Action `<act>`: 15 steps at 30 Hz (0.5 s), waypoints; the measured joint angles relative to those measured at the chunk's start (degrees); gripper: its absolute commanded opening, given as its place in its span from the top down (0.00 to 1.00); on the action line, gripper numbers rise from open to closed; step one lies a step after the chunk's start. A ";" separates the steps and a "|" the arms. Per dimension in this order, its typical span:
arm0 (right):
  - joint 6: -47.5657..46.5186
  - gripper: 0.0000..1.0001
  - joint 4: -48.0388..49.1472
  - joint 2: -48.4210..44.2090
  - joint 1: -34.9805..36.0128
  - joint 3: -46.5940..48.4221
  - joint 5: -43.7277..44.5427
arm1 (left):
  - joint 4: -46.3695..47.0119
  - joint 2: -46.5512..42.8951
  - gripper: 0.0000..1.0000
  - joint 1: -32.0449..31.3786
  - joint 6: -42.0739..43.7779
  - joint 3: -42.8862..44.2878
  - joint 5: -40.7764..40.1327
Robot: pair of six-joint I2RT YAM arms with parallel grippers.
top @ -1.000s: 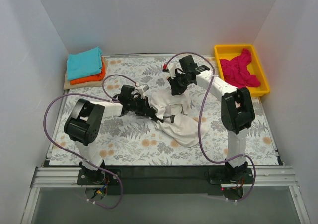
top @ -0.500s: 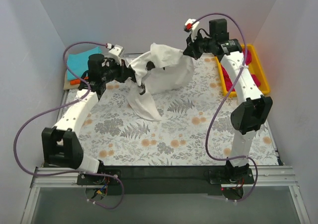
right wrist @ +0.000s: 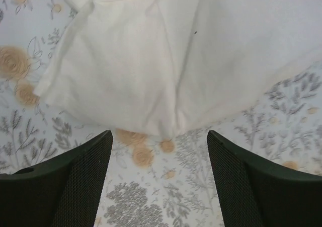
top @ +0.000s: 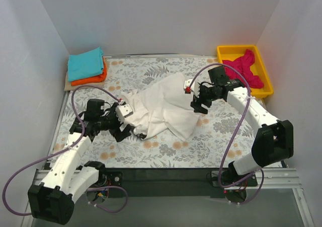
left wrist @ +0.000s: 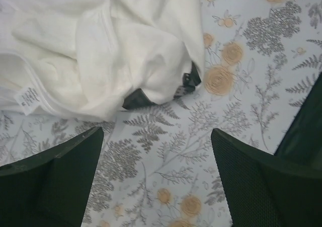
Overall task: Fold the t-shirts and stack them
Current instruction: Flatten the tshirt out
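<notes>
The cream-white t-shirt point(top: 163, 106) lies rumpled and partly spread at the middle of the floral table cloth. My left gripper point(top: 127, 126) hovers at its left edge, open and empty. In the left wrist view the shirt point(left wrist: 100, 51) with a small label lies just ahead of the gripper point(left wrist: 157, 146). My right gripper point(top: 196, 103) hovers at the shirt's right edge, also open. In the right wrist view a corner of the shirt point(right wrist: 166, 56) ends just ahead of the gripper point(right wrist: 158, 141). A folded teal t-shirt point(top: 85, 63) rests on a folded orange one point(top: 93, 79) at the back left.
A yellow bin point(top: 236, 49) at the back right holds the crumpled magenta t-shirt point(top: 242, 71). White walls close in the table on the left, back and right. Purple cables loop from both arms over the cloth.
Half a second ago both grippers held the white shirt up near the back. Now it lies on the table, both grippers have let go and opened, and both arms have come up and toward me.
</notes>
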 measured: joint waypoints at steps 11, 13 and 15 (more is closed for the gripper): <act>9.49 0.61 -3.23 2.51 4.17 2.56 0.37 | 5.81 14.82 0.32 -0.02 -15.10 6.40 -1.88; 12.28 0.55 -3.13 4.48 5.99 1.49 0.20 | 8.96 21.14 0.32 -0.02 -18.38 8.28 -2.84; 14.47 0.52 -3.19 6.03 7.67 -1.09 0.42 | 11.43 25.81 0.31 -0.04 -21.24 9.92 -3.74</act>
